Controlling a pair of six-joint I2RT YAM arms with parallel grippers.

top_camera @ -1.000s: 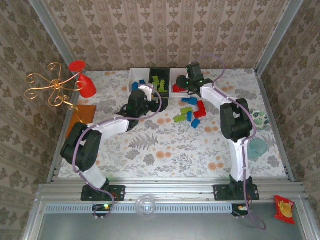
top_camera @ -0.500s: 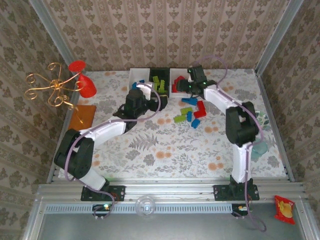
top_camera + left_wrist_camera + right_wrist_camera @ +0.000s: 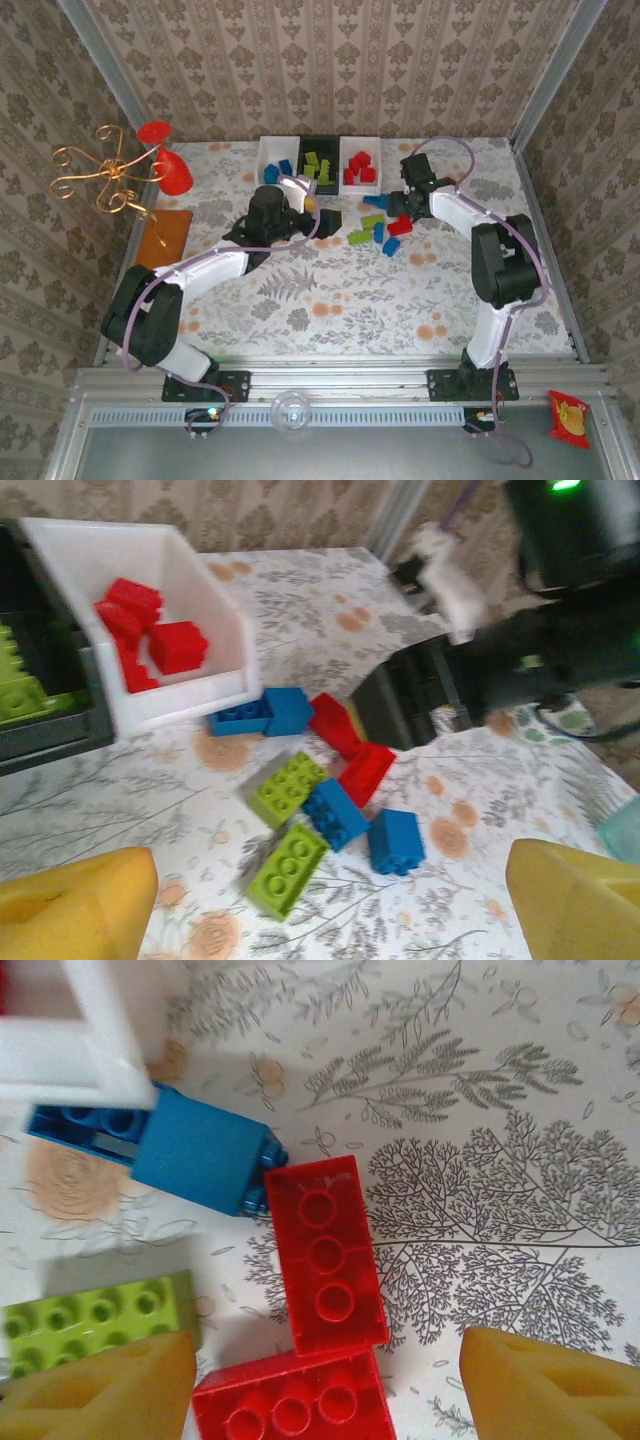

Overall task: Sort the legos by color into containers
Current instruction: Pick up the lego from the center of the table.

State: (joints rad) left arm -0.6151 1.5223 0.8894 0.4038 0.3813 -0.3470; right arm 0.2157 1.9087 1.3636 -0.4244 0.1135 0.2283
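**Legos partly sorted, one heap loose on the tabletop**

Legos (image 3: 378, 228) first. A mixed bunch of red, blue and lime ones sits on the flowery tabletop (image 3: 330, 300), just in front of the right white bin (image 3: 360, 139). The rest are in the row of bins at the back. Blue bricks (image 3: 280, 168) are in the left white bin (image 3: 262, 160), green bricks (image 3: 318, 163) are in the black bin (image 3: 332, 148), and red bricks (image 3: 358, 170) are in the right white one.

The left pincer (image 3: 320, 910) hangs to the left of the heap, facing it. Its yellow pads (image 3: 70, 900) are spread wide with nothing between them. From its wrist camera the loose pile lies ahead, with a lime brick (image 3: 288, 857) nearest.

The right pincer (image 3: 320, 1390) is low over the right end of the heap, also spread wide and gripping nothing. Two red pieces (image 3: 325, 1255) lie flat on the tabletop under the gap. A blue block (image 3: 200, 1150) is right against the bin's corner. I can't tell whether either pad touches a brick.

Off to the left there's a red goblet (image 3: 172, 165) and an orange mat (image 3: 165, 232), well apart from the legos.
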